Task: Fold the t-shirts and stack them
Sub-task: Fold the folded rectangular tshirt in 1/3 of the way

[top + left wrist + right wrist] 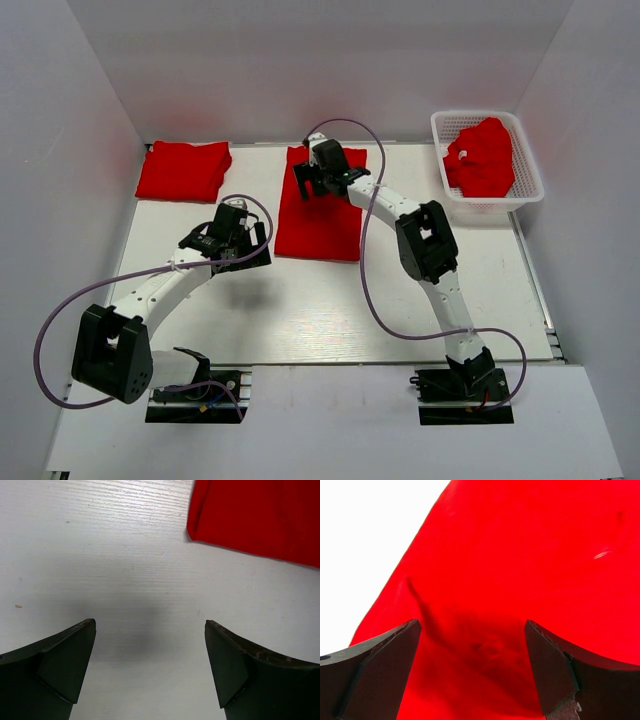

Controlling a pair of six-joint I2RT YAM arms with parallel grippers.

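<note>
Setting: I am looking down on a white tabletop (pixel 330 310) with white walls on three sides. Both arms reach away from me across it.

Left pincer (pixel 149 630): Released, its two dark fingers spread wide with nothing between them. It hangs over bare tabletop, near the left edge of the centre t-shirt and apart from it.

Right pincer (pixel 470 627): Released, its fingers just as wide, with no cloth gripped. It is poised over the far end of the centre t-shirt. Red cloth fills nearly all of its wrist view, so I cannot tell whether the fingertips touch the fabric.

Centre t-shirt (pixel 318 220): Bright red and folded into a long, flat rectangle. It lies in the middle of the far half of the tabletop, its long side running away from me. One rounded corner shows at the upper right of the left wrist view.

Folded pile (pixel 183 170): Red t-shirts folded flat in the far left corner, well apart from the centre t-shirt. I cannot tell how many are in it.

Basket (pixel 530 185): White plastic lattice, sitting in the far right corner.

Crumpled t-shirts (pixel 482 158): Red, unfolded and heaped inside the basket. A small white tag shows at the left of the heap.
</note>
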